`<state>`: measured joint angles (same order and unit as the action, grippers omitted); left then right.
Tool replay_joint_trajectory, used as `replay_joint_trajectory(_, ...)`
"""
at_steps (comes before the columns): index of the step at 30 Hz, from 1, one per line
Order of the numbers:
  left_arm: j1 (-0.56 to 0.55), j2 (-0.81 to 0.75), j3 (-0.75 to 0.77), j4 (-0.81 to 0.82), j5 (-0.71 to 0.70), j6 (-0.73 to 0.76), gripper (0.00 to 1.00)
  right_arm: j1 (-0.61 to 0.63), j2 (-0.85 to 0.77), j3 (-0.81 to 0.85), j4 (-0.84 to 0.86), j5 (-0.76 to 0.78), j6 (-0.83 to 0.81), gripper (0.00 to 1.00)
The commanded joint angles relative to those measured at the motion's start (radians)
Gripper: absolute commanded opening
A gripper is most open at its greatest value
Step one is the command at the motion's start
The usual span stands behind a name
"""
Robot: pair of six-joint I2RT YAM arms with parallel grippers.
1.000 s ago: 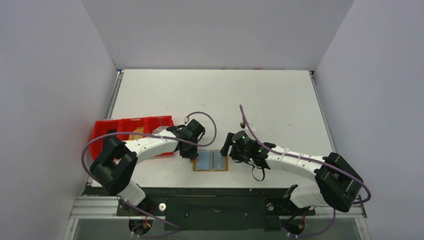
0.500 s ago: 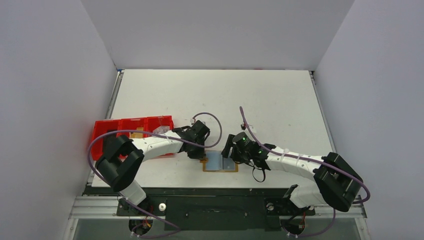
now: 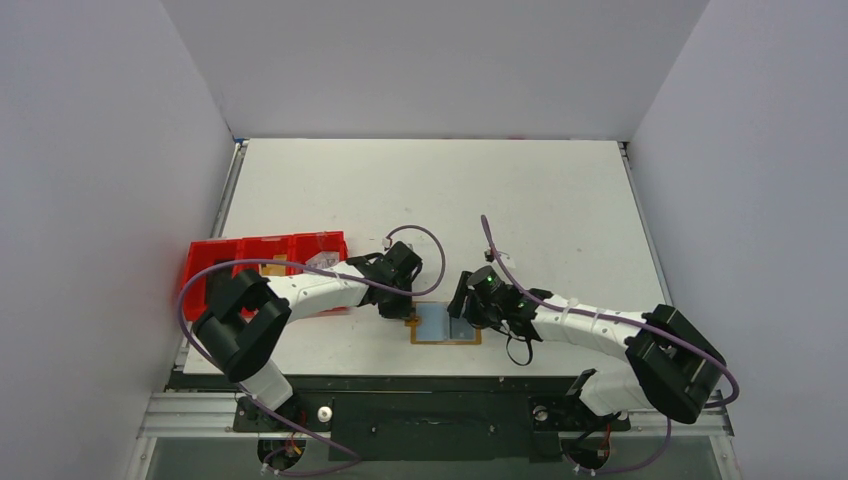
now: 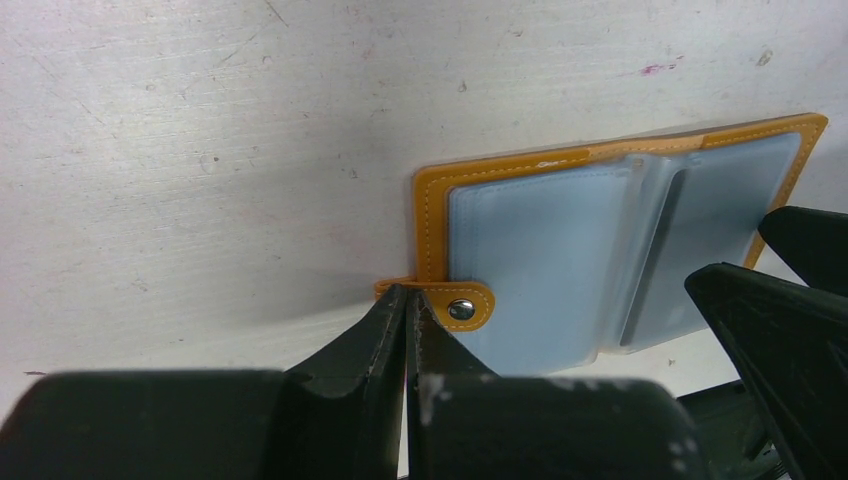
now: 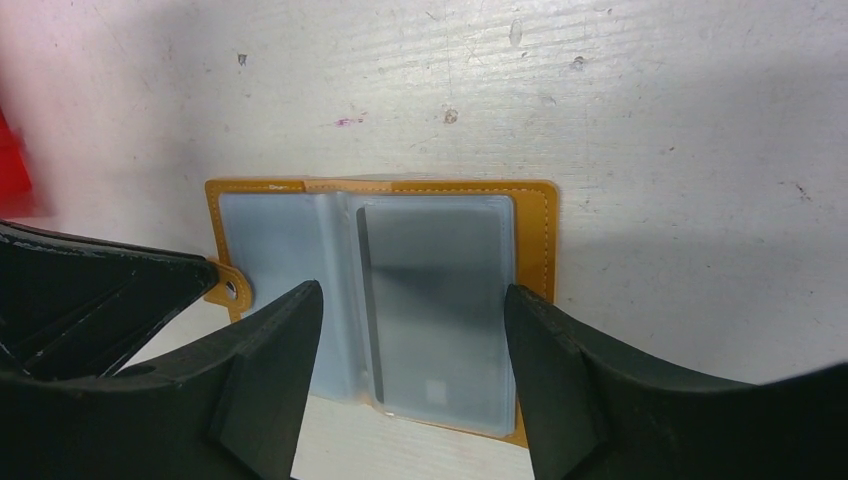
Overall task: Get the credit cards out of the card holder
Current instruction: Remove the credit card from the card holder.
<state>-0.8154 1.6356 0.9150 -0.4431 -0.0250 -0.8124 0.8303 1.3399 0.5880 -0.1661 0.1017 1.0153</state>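
Holder: I saw the tan holder [image 3: 446, 326] lying open and flat on the table [image 3: 430, 190], close to the near edge and between my 2 grippers.
Inside: 2 clear sleeves faced up, 1 on each side of the fold, with the tan stitched border showing around them in both wrist views [image 4: 620, 250] [image 5: 380, 300].
Card: 1 pale blue-grey card [image 5: 435, 300] sat in the right-hand sleeve, fully inside it. I could not tell whether the left-hand sleeve held another.
Tab: the holder's short tab [image 4: 455, 302], with a metal snap stud on it, stuck out from the left edge.
Left gripper: my left gripper [image 4: 405, 300] was closed all the way, its tips pinched together on the outer end of that tab, low at the table surface. From above it [image 3: 403, 312] sat just at the holder's left edge.
Right gripper: my right gripper [image 5: 412, 295] stood wide and gripped nothing. 1 finger hung over the fold and the other by the holder's right edge, with the carded sleeve between them. I could not tell whether either finger touched the holder.
Tray: a red tray [image 3: 260, 258] sat at the table's left side, partly behind my left arm and apart from the holder.
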Motion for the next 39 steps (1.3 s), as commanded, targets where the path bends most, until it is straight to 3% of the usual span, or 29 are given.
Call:
replay_joint_trajectory(1,-0.008,0.029,-0.010,0.026,0.010,-0.025,0.00,0.005,0.027,-0.005,0.025,0.028,0.012,0.60)
replay_joint_trajectory(6,-0.008,0.034,-0.010,0.026,0.013,-0.028,0.00,0.013,0.049,0.006,0.019,0.031,0.014,0.51)
replay_joint_trajectory(19,-0.009,0.042,-0.006,0.018,0.017,-0.027,0.00,0.051,0.039,0.041,-0.023,0.053,0.002,0.50)
replay_joint_trajectory(36,-0.009,0.041,0.000,0.010,0.018,-0.026,0.00,0.107,0.073,0.106,-0.029,0.044,-0.005,0.55)
replay_joint_trajectory(39,-0.009,0.035,-0.001,0.014,0.022,-0.027,0.00,0.107,0.064,0.099,-0.004,0.034,-0.009,0.62)
